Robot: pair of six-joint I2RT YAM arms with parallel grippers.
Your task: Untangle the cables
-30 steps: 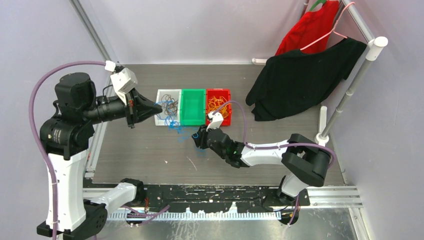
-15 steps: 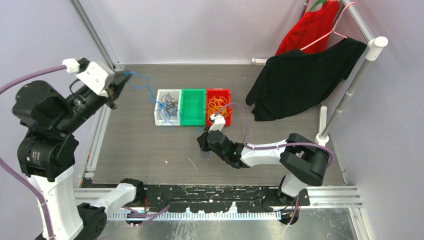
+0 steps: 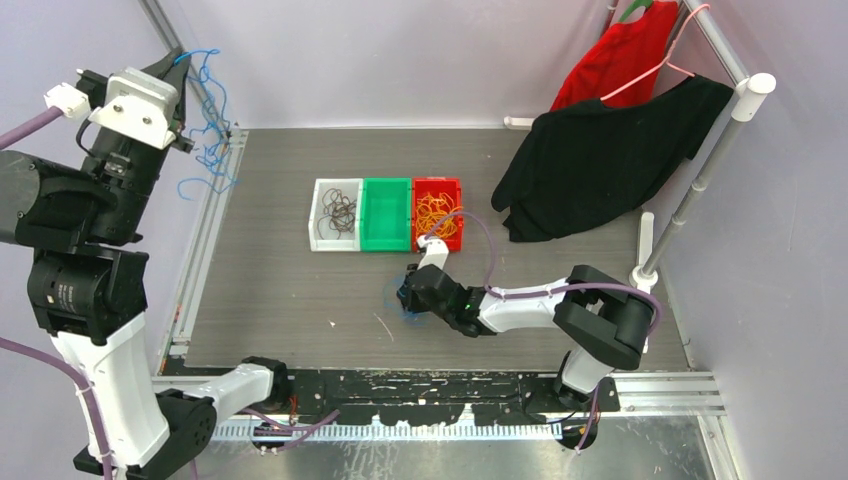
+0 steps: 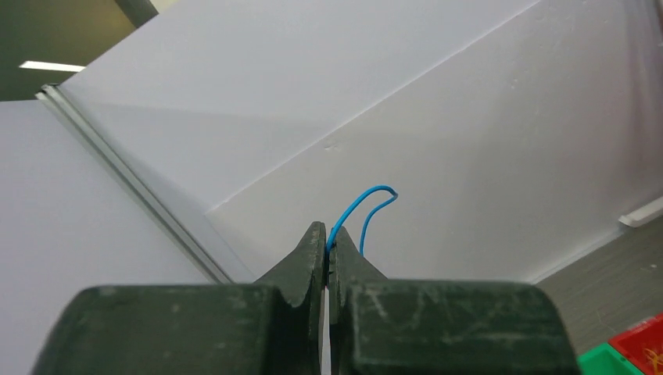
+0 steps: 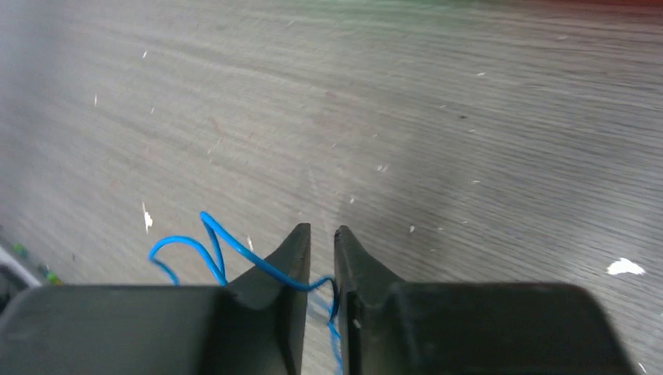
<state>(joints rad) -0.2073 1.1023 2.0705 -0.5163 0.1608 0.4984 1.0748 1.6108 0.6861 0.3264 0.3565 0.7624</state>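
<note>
- Pinching the blue cable (image 4: 375, 188) dead shut with the left gripper (image 4: 327, 238), way up high by the frame post (image 3: 156, 14) at the far-left corner of the table (image 3: 280, 290).
- Loads of bare wood near and left of the bins. Far-right side crowded by a black garment (image 3: 590, 160) and a red garment (image 3: 620, 55) on the rack.
- White bin (image 3: 318, 215) with dark cables (image 3: 340, 212), green bin (image 3: 386, 215), and red bin (image 3: 457, 215) with orange cables (image 3: 433, 208), touching side by side mid-table.
- Dangling from that pinch in loose curls, long axis roughly straight down over the left rail, well apart from the bins. Short loop poking out past the fingertips.
- Right gripper (image 5: 322, 234) low on the table just near of the green and red bins, only a sliver open. Second blue strand (image 5: 209, 230) lying flat, running sideways across one finger into the slot. Slot wider than the strand, so no real squeeze.
</note>
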